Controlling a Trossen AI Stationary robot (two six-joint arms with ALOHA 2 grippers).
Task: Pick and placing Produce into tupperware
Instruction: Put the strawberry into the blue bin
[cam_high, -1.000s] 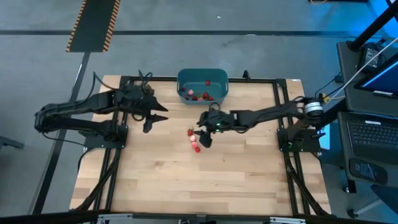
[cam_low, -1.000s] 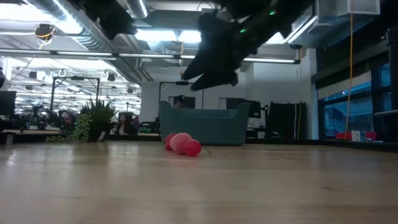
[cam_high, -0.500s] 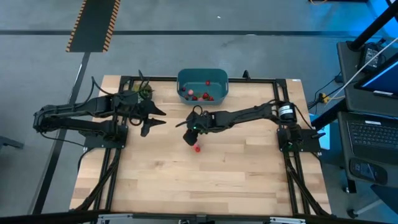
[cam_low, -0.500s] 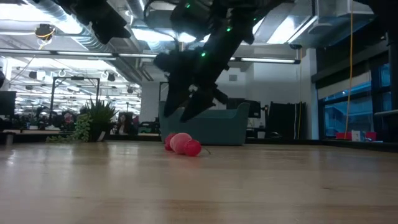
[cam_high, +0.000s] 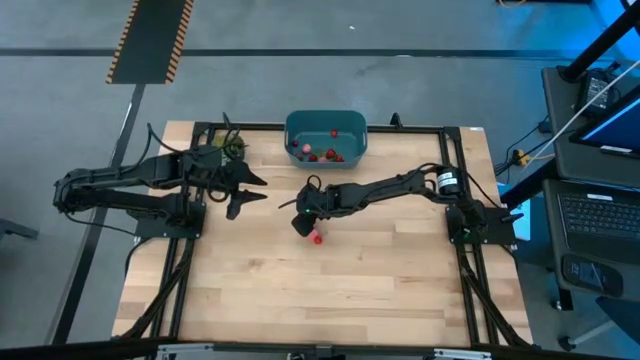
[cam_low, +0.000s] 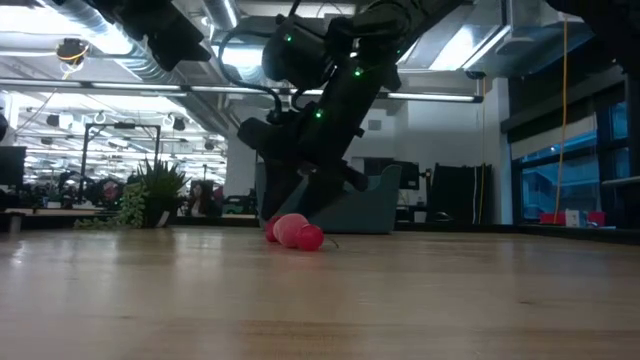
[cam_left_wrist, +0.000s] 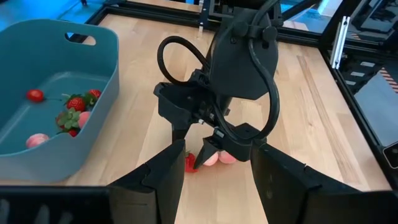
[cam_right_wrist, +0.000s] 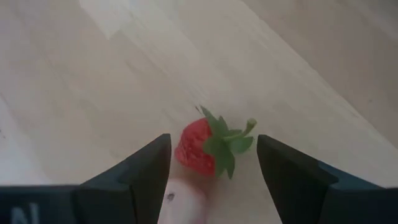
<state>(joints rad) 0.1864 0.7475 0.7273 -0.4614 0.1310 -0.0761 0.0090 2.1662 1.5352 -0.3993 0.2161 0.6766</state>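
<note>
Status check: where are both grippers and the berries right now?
Right gripper open, low over a strawberry on the table. Left gripper waiting, empty. Several berries in the tub. Nothing blocking.

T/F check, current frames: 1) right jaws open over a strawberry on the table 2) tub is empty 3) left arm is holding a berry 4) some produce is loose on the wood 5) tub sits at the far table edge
1. The right gripper has open jaws straddling a small red strawberry with a green top lying on the table. True.
2. The teal-blue rectangular plastic tub is empty. False: several red pieces already lie inside it.
3. The left gripper holds a berry. False: nothing sits between its jaws; it waits left of the tub.
4. Loose produce lies on the light wooden table. True: red and pink pieces sit under the right gripper.
5. The tub sits at the table's far edge. True.
</note>
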